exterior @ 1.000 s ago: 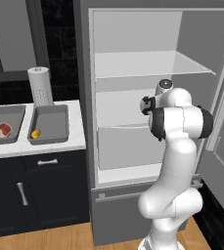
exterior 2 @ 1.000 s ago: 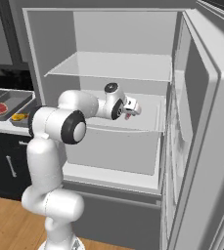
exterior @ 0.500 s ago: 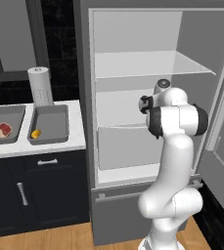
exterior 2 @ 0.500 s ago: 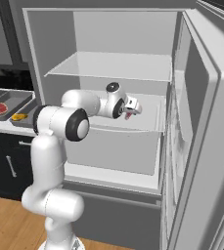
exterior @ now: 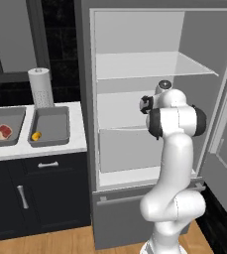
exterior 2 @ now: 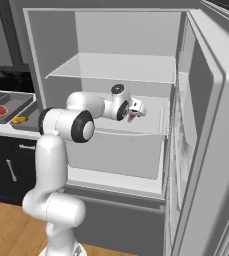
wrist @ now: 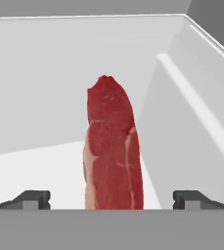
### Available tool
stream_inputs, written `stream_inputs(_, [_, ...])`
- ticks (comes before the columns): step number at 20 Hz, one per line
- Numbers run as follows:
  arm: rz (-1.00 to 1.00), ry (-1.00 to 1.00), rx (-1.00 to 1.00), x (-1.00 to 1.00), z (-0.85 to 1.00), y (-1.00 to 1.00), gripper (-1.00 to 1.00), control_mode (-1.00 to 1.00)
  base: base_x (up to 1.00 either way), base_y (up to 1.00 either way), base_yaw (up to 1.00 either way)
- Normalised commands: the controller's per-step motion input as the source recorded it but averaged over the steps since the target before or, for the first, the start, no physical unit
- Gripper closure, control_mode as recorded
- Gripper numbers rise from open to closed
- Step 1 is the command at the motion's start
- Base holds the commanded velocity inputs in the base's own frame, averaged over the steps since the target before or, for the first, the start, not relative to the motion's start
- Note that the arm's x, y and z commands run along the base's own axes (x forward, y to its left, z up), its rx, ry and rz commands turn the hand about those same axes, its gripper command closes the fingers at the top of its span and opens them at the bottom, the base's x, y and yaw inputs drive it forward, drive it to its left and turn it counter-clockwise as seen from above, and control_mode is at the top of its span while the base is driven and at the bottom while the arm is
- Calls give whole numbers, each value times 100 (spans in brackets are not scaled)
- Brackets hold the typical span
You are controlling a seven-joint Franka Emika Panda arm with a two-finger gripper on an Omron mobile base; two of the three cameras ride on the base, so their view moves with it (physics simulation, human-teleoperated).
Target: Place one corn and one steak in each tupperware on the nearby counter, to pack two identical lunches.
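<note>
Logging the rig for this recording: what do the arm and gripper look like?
A glossy white arm of rounded segments, with dark bands at the joints and a round dark-ringed cap on top. The gripper is white, with two small dark fingertips. No cables show.

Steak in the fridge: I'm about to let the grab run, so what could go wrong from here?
The steak stands between the open claw, whose fingertips sit wide of it: closing off-centre could tip it or push it deeper. The shelf and fridge wall are near, so lifting out may clip them.
</note>
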Motion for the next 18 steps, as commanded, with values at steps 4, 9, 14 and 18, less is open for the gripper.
stream_inputs(4, [0, 0, 3, 14, -14, -7, -100, -100, 0, 0, 0])
stream_inputs(9, [0, 0, 4, 3, -18, -2, -100, -100, 0, 0, 0])
stream_inputs(14, [0, 1, 4, 0, -14, 0, 100, -100, 0, 0, 0])
stream_inputs(18, [0, 2, 3, 0, -14, 0, 100, -100, 0, 0, 0])
